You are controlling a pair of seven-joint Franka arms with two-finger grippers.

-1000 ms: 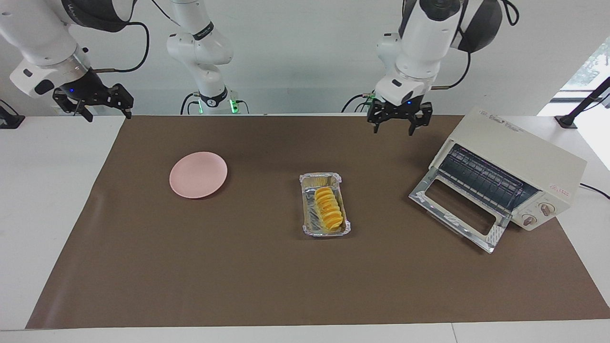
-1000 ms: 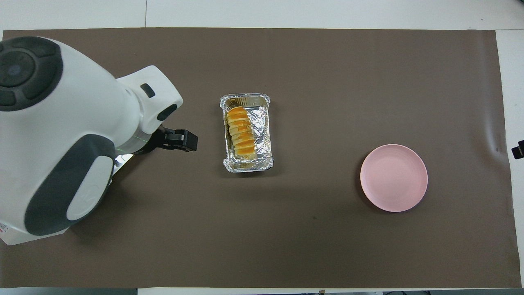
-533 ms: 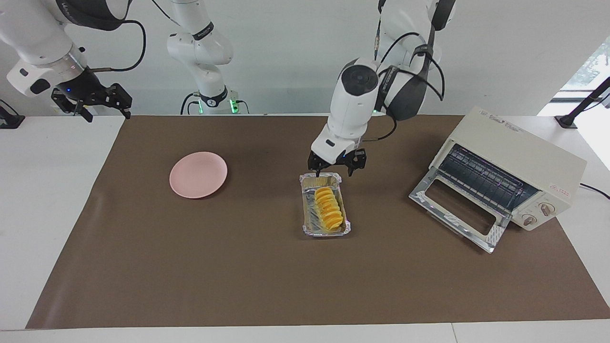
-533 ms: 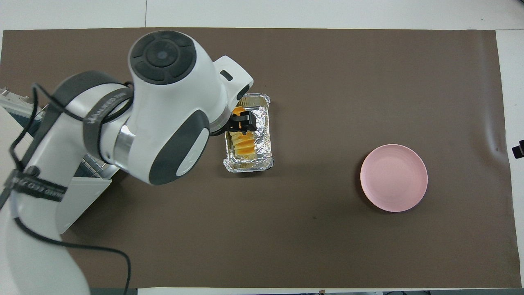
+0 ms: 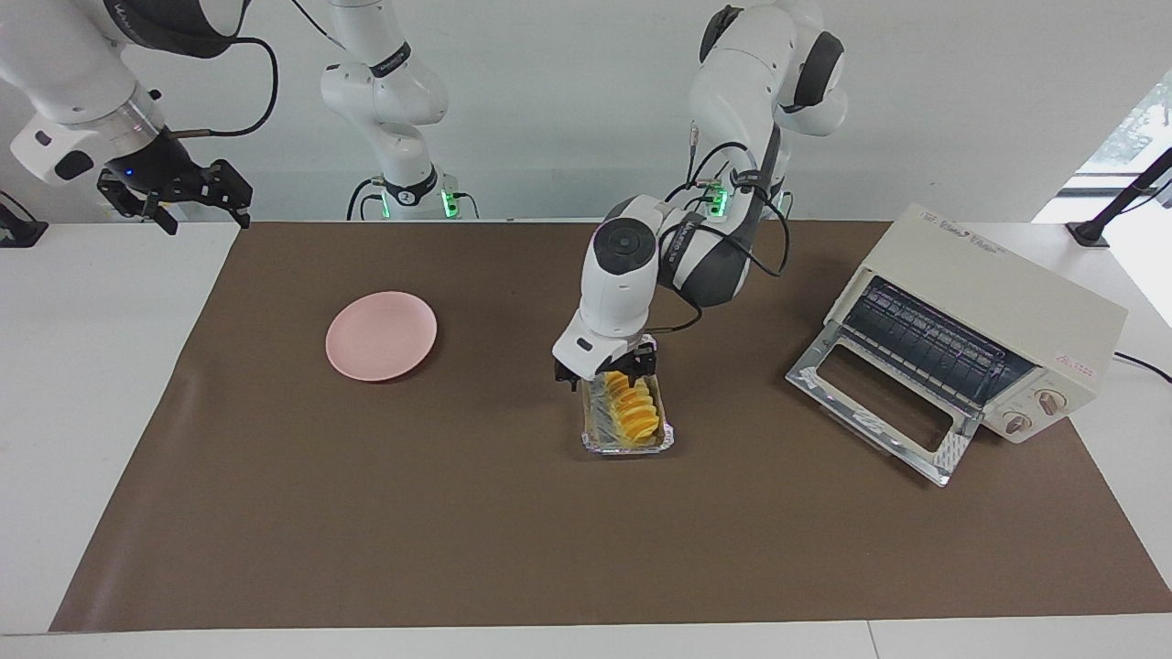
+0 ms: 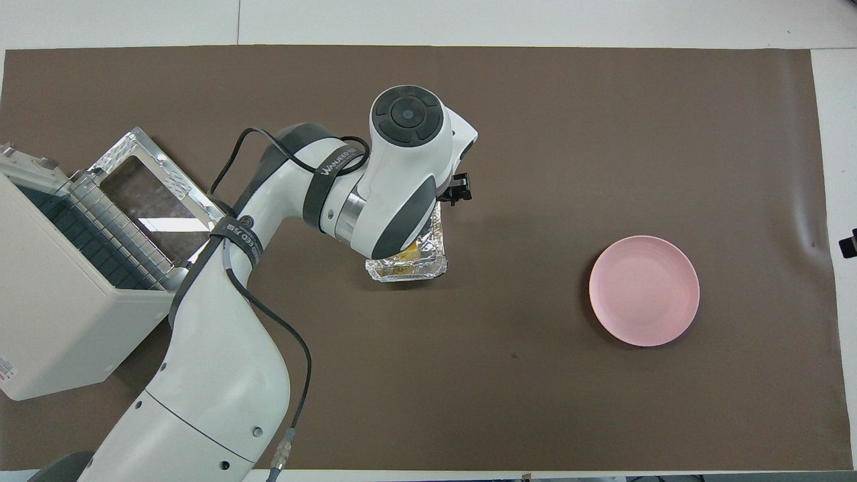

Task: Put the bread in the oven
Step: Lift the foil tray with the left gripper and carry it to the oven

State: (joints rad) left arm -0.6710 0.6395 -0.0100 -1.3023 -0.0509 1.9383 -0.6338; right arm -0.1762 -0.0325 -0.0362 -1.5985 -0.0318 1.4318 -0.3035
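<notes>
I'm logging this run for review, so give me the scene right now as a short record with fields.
bread: lies in the foil tray, mid-table
left gripper: open, at the end of the bread nearer to the robots; contact cannot be told
right gripper: open, waits above the table's edge at the right arm's end
oven: at the left arm's end, door folded down, rack bare
pink plate: bare, toward the right arm's end
step: bread not yet lifted

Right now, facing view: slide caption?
Left gripper open over bread in foil tray; oven door open.
</notes>
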